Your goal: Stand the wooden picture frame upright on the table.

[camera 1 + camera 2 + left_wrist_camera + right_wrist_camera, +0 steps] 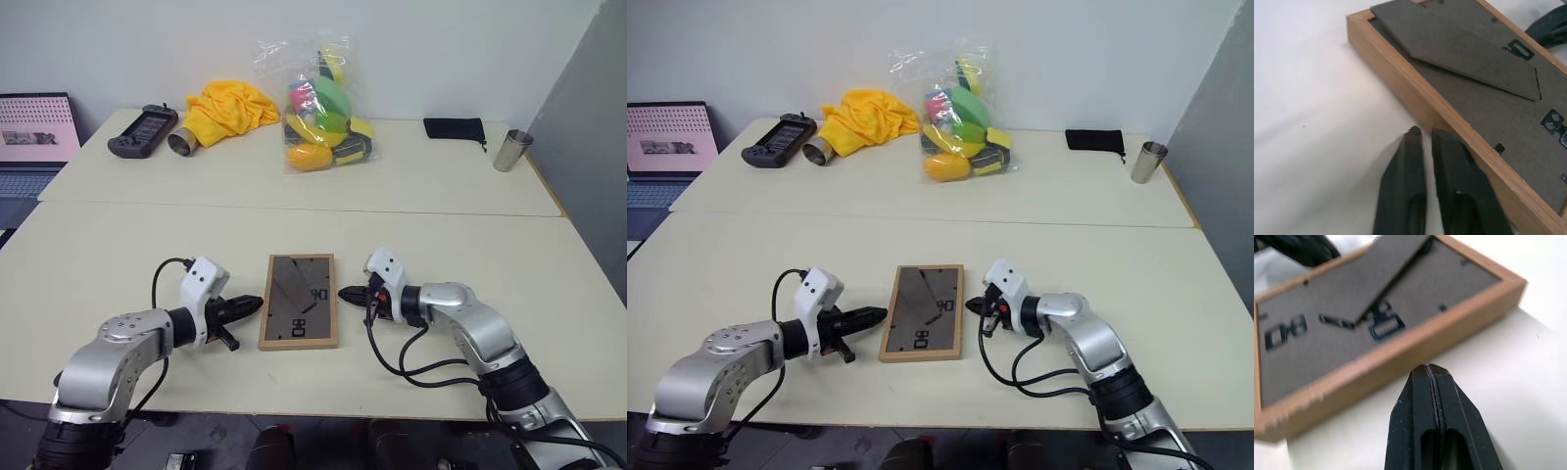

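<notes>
The wooden picture frame [299,301] lies back side up on the counter [118,245], between both claws. The left claw [257,303] is slightly parted beside its edge, grasping nothing. The right claw [343,292] is clenched, empty.

Left pincer [257,303] slightly parted – right pincer [344,293] pressed shut – tips facing inward

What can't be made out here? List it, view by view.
- Wooden picture frame: lies back up on the table, so its front is hidden.
- Left wrist view: the frame's far end is cut off by the picture edge.
- Plastic bag, head views: its crowded contents can't be identified.
- Laptop: cut by the left edge.
</notes>
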You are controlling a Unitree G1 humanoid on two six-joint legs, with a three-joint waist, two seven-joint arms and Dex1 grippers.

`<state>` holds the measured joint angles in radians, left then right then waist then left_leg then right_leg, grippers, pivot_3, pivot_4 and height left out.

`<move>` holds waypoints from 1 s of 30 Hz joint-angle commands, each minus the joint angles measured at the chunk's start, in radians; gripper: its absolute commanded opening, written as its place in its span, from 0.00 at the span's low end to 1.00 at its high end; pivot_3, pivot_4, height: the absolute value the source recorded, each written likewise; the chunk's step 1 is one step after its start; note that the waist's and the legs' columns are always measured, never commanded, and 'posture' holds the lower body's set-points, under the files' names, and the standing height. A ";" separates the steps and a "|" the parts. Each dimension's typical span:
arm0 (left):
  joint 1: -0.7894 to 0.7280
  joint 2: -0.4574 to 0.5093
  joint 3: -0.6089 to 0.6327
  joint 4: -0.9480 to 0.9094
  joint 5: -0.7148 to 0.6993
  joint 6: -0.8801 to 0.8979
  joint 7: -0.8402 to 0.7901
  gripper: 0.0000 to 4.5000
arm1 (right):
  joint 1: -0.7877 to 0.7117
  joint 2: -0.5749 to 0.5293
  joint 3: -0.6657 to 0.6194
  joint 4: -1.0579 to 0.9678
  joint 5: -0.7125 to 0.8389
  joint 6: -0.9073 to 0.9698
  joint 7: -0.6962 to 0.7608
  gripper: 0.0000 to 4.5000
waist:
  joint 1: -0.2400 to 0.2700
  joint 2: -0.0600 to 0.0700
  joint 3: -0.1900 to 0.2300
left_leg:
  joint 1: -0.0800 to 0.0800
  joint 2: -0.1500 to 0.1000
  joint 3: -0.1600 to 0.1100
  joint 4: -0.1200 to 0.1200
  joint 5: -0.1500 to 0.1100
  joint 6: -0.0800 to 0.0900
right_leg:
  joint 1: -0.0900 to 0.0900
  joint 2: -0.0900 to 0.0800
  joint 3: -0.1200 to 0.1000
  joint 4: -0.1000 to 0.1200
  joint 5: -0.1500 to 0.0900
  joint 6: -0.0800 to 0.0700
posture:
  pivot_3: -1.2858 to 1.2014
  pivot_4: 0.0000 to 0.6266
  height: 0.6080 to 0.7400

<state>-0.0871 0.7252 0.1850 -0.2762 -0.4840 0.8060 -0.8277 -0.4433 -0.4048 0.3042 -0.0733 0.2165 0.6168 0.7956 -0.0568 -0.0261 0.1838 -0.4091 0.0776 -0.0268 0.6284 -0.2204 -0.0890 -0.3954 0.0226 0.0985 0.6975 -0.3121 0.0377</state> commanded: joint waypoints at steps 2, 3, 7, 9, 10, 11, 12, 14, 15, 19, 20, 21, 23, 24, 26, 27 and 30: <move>-0.028 0.087 0.143 0.038 -0.179 0.154 -0.102 0.35 | 0.019 -0.048 -0.037 -0.063 0.025 -0.013 0.041 0.00 | -0.001 -0.001 0.000 | 0.000 0.000 0.000 0.000 0.000 0.000 | 0.000 0.000 0.000 0.000 0.000 0.000 | 0.52 0.24 1.00; -0.043 0.099 0.162 0.060 -0.214 0.197 -0.108 0.40 | 0.019 -0.053 -0.037 -0.064 0.025 -0.015 0.045 0.00 | -0.001 0.000 0.000 | 0.000 0.000 0.000 0.000 0.000 0.000 | 0.000 0.000 0.000 0.000 0.000 0.001 | 0.52 0.24 1.00; -0.087 0.141 0.192 0.135 -0.349 0.395 -0.148 0.56 | 0.014 -0.056 -0.032 -0.048 0.022 -0.029 0.060 0.00 | -0.001 -0.001 0.000 | 0.000 0.000 0.000 0.000 0.000 0.000 | 0.000 0.000 -0.001 0.000 -0.001 0.002 | 0.52 0.24 1.00; -0.114 0.156 0.188 0.181 -0.393 0.485 -0.154 0.67 | 0.010 -0.053 -0.030 -0.040 0.019 -0.036 0.064 0.00 | -0.002 -0.001 0.000 | 0.000 0.000 0.000 0.000 0.000 0.000 | 0.000 0.000 -0.001 0.000 -0.001 0.002 | 0.52 0.24 1.00; -0.139 0.164 0.175 0.218 -0.420 0.550 -0.163 0.73 | 0.005 -0.047 -0.029 -0.039 0.021 -0.035 0.066 0.00 | -0.002 -0.001 0.000 | 0.000 0.000 0.000 0.000 0.000 0.000 | 0.000 0.000 -0.001 0.000 -0.001 0.002 | 0.52 0.24 1.00; -0.156 0.169 0.165 0.243 -0.438 0.594 -0.168 0.77 | 0.002 -0.044 -0.028 -0.039 0.022 -0.035 0.067 0.00 | -0.002 -0.001 0.000 | 0.000 0.000 0.000 0.000 0.000 0.000 | 0.000 0.000 -0.001 0.000 -0.001 0.001 | 0.52 0.24 1.00; -0.171 0.173 0.155 0.261 -0.447 0.623 -0.170 0.82 | -0.002 -0.039 -0.027 -0.038 0.023 -0.035 0.068 0.00 | -0.002 -0.001 0.001 | 0.000 0.000 -0.001 0.000 0.000 0.000 | 0.000 0.000 -0.001 0.000 -0.001 0.001 | 0.52 0.24 1.00; -0.200 0.168 0.133 0.301 -0.445 0.646 -0.164 0.92 | -0.009 -0.030 -0.021 -0.037 0.020 -0.035 0.066 0.00 | -0.002 -0.001 0.001 | 0.000 0.000 -0.001 0.000 0.000 0.000 | 0.000 0.001 -0.001 0.000 -0.001 0.001 | 0.52 0.24 1.00; -0.211 0.167 0.118 0.320 -0.437 0.646 -0.162 0.96 | -0.012 -0.025 -0.018 -0.036 0.018 -0.034 0.064 0.00 | -0.002 -0.001 0.000 | 0.000 0.000 -0.001 0.000 0.000 0.000 | 0.000 0.001 -0.001 0.000 -0.001 0.001 | 0.52 0.24 1.00; -0.230 0.173 0.058 0.374 -0.408 0.628 -0.183 0.98 | -0.022 -0.003 -0.008 -0.037 0.013 -0.030 0.058 0.00 | -0.001 -0.001 0.000 | 0.000 0.000 -0.001 0.000 0.000 0.000 | 0.000 0.001 -0.001 0.000 0.000 0.000 | 0.52 0.24 1.00; -0.238 0.170 0.041 0.395 -0.404 0.627 -0.191 0.98 | -0.025 0.005 0.001 -0.037 0.009 -0.031 0.057 0.00 | -0.001 -0.001 0.000 | 0.000 0.000 -0.001 0.000 0.000 0.000 | 0.000 0.001 -0.001 0.000 0.000 0.000 | 0.52 0.24 1.00; -0.246 0.165 0.014 0.417 -0.388 0.612 -0.196 0.98 | -0.028 0.014 0.009 -0.038 0.007 -0.029 0.056 0.00 | -0.001 -0.001 0.000 | 0.000 0.000 -0.001 0.000 0.000 0.000 | -0.001 0.001 -0.001 0.000 0.000 0.000 | 0.52 0.24 1.00; -0.258 0.159 -0.039 0.452 -0.360 0.576 -0.217 0.98 | -0.034 0.027 0.021 -0.039 0.003 -0.027 0.055 0.00 | -0.003 -0.001 0.000 | 0.000 0.000 -0.001 0.000 0.000 0.000 | -0.001 0.001 -0.001 0.000 0.000 0.000 | 0.52 0.24 1.00; -0.266 0.153 -0.054 0.467 -0.348 0.562 -0.221 0.98 | -0.036 0.030 0.023 -0.037 0.002 -0.028 0.056 0.00 | -0.002 -0.001 0.000 | 0.000 0.000 -0.001 0.000 0.000 0.000 | -0.001 0.001 -0.001 0.001 0.000 0.000 | 0.52 0.24 1.00; -0.302 0.116 -0.076 0.528 -0.320 0.542 -0.203 0.98 | -0.043 0.044 0.039 -0.033 -0.003 -0.029 0.055 0.00 | -0.001 0.000 0.000 | 0.000 0.000 -0.001 0.000 0.000 0.000 | -0.001 0.001 -0.001 0.001 0.000 0.000 | 0.52 0.24 1.00; -0.310 0.105 -0.090 0.542 -0.311 0.529 -0.207 0.98 | -0.048 0.052 0.047 -0.032 -0.004 -0.029 0.054 0.00 | 0.000 0.000 0.000 | 0.000 0.000 -0.001 0.000 0.000 0.000 | 0.000 0.001 -0.001 0.001 0.000 0.000 | 0.52 0.24 1.00; -0.324 0.084 -0.116 0.559 -0.297 0.514 -0.215 0.98 | -0.063 0.074 0.060 -0.025 -0.006 -0.028 0.052 0.00 | 0.004 0.000 0.000 | 0.001 0.000 -0.001 0.000 0.000 0.000 | 0.001 0.001 -0.001 0.001 0.000 0.000 | 0.52 0.24 1.00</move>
<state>-0.4080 0.8352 0.1143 0.2523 -0.8248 1.3416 -1.0602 -0.4751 -0.3530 0.3539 -0.0807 0.2094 0.5978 0.8460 -0.0531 -0.0261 0.1839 -0.4080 0.0775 -0.0280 0.6287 -0.2205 -0.0888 -0.3947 0.0232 0.0970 0.6983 -0.3123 0.0374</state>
